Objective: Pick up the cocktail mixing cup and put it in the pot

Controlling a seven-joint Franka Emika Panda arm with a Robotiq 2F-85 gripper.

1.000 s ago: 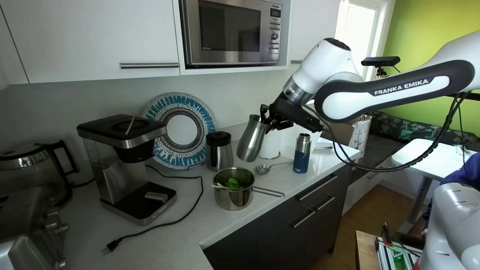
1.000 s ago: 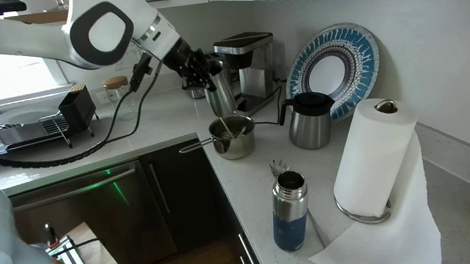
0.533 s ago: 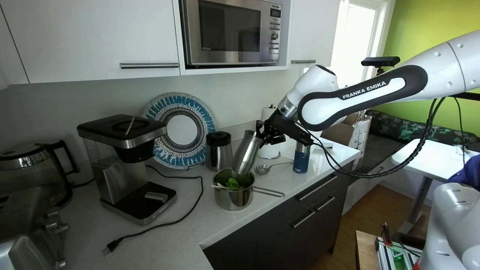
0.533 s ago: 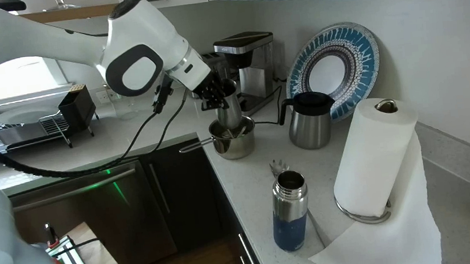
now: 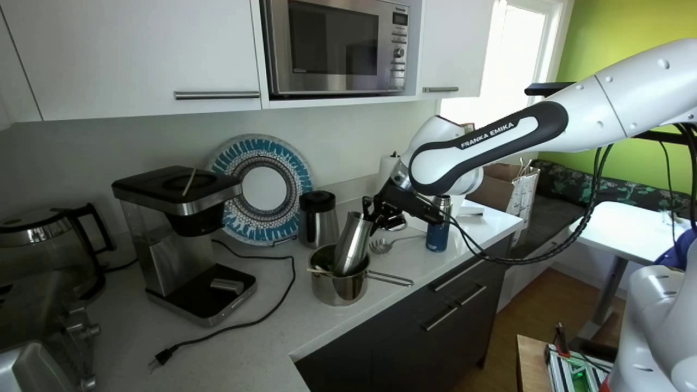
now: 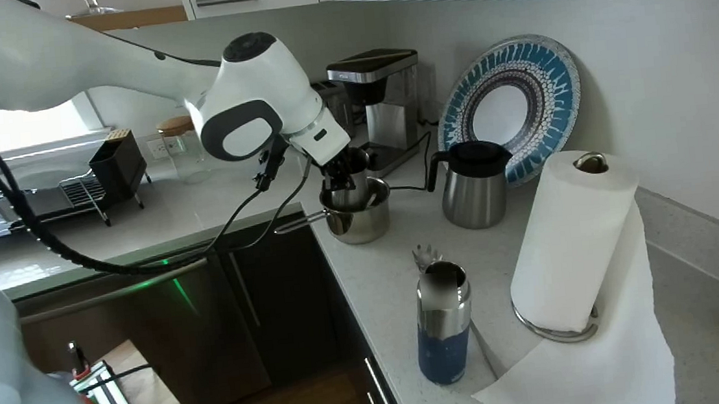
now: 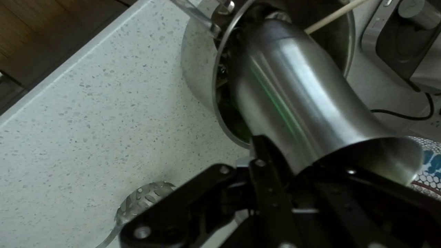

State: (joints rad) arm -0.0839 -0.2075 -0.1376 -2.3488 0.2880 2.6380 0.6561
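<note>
The cocktail mixing cup [image 5: 352,246] is shiny steel and tilted, its lower end inside the pot [image 5: 336,293] and its open rim up toward my gripper [image 5: 377,213]. The cup also shows in the wrist view [image 7: 293,86], where its lower end is below the pot's rim [image 7: 217,93]. Whether it touches the pot's bottom is hidden. My gripper [image 7: 287,158] is shut on the cup's wall at the rim, one finger outside, the other mostly hidden at the mouth. In an exterior view the gripper [image 6: 339,172] partly covers the cup [image 6: 351,197] above the pot [image 6: 362,229].
A wooden stick [image 7: 334,17] lies in the pot. The pot's thin handle [image 5: 389,279] points toward the counter edge. A fork-like utensil [image 5: 381,246], blue bottle [image 5: 438,231], black-lidded jug [image 5: 318,220] and coffee machine [image 5: 179,245] stand nearby. A paper towel roll [image 6: 574,242] stands farther along.
My gripper has come down with the cup, lowering it from above the pot until its lower end is inside. The pot has not moved.
</note>
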